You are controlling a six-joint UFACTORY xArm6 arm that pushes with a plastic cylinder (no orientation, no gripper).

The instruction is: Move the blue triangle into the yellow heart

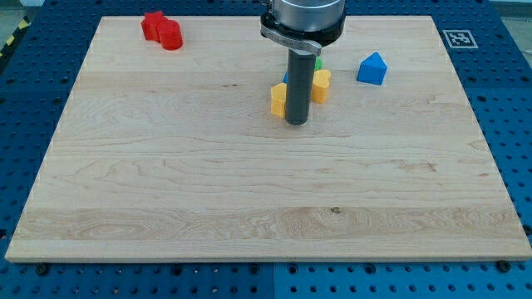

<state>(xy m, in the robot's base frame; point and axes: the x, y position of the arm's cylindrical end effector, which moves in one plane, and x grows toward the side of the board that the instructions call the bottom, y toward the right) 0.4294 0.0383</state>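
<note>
Right, no pincer on this rig. Your tip (296, 123) between yellow blocks (278, 99). Blue triangle (372, 69) sits apart, view's right. Light, rigid, probably slides easily; push its right face.

I am counting the blocks sitting on the board (166, 208): two red blocks (161, 29), one blue triangle (372, 69), and two yellow pieces, one (278, 98) left of the rod and one (321, 85) right of it. A green block (317, 64) and a blue sliver (285, 79) are peeking out behind the rod.
</note>
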